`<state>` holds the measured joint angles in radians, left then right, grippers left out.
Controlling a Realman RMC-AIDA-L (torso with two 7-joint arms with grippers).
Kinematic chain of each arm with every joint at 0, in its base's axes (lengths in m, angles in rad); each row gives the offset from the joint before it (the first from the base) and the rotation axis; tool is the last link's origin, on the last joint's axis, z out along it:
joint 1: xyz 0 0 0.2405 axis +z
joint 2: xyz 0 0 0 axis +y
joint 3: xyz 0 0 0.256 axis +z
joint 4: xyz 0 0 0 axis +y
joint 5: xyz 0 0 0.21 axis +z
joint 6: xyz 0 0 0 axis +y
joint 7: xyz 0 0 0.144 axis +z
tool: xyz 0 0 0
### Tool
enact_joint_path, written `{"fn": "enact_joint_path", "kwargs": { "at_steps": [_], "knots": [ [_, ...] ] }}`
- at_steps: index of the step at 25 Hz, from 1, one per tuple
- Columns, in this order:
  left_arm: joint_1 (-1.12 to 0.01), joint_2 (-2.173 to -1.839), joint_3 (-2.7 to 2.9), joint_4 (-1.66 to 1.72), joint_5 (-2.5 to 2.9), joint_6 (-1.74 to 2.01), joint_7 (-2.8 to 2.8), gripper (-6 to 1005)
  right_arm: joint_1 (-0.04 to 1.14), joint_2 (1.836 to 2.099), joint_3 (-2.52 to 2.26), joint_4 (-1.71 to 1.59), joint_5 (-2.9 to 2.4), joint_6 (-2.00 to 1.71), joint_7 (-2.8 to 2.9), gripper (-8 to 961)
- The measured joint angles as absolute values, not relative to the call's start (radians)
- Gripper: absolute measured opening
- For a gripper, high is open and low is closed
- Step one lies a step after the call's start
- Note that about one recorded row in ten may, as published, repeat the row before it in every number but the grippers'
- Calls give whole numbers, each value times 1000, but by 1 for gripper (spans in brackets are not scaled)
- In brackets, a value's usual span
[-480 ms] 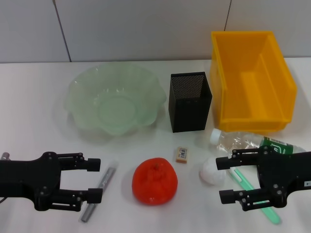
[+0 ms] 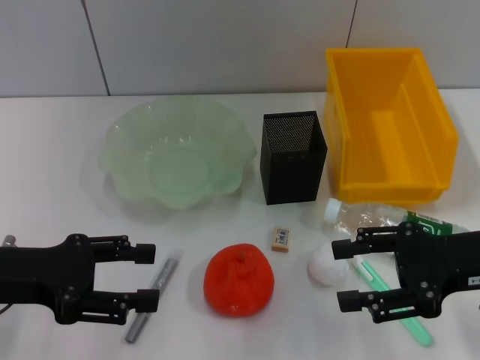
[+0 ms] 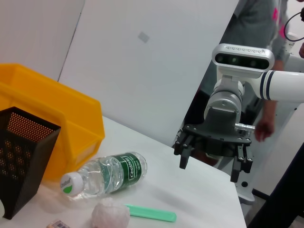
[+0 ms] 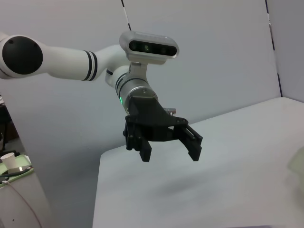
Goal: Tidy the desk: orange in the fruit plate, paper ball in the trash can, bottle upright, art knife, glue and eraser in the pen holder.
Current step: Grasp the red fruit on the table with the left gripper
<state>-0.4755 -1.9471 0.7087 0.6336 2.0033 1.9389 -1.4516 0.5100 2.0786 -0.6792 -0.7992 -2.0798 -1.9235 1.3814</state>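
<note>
An orange [image 2: 239, 279] lies at the front middle of the white table. A white paper ball [image 2: 324, 268] and a green art knife [image 2: 417, 331] lie by my right gripper [image 2: 343, 274], which is open with the ball just off its fingertips. A clear bottle [image 2: 367, 219] lies on its side behind that gripper. A small eraser [image 2: 280, 239] lies before the black mesh pen holder [image 2: 293, 157]. A silver glue stick [image 2: 154, 296] lies at the fingertips of my open left gripper [image 2: 150, 276]. The green fruit plate [image 2: 124, 139] stands at the back left.
A yellow bin [image 2: 388, 124] stands at the back right, beside the pen holder. The left wrist view shows the bottle [image 3: 104, 173], paper ball [image 3: 110, 214], knife [image 3: 149, 213] and right gripper [image 3: 213, 159]. The right wrist view shows the left gripper [image 4: 168, 152].
Nothing has moved.
</note>
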Motion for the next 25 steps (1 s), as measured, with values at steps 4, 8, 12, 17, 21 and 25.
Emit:
{"fn": "enact_joint_path", "kwargs": {
  "at_steps": [4,8,12,17,21,25],
  "knots": [
    [-474,-1949,710,634,2003,1939,-1452,796,506,2079,-678,-799,-2080,-1913,1384,738],
    [-474,-1950,706,634,2003,1939,-1452,796,495,2077,-677,-807,-2080,-1912,1390,738],
    [-474,-1952,706,634,2002,1937,-1449,795,465,2072,-674,-855,-2081,-1912,1425,738],
    [-466,-1984,729,659,2007,1870,-1433,795,414,2066,-669,-943,-2086,-1951,1466,738],
    [-488,-2041,744,667,2054,1742,-1399,795,377,2057,-663,-1044,-2089,-1994,1530,738],
    [-514,-2072,764,646,2076,1656,-1380,794,370,2054,-663,-1091,-2105,-2021,1564,738]
  ]
}}
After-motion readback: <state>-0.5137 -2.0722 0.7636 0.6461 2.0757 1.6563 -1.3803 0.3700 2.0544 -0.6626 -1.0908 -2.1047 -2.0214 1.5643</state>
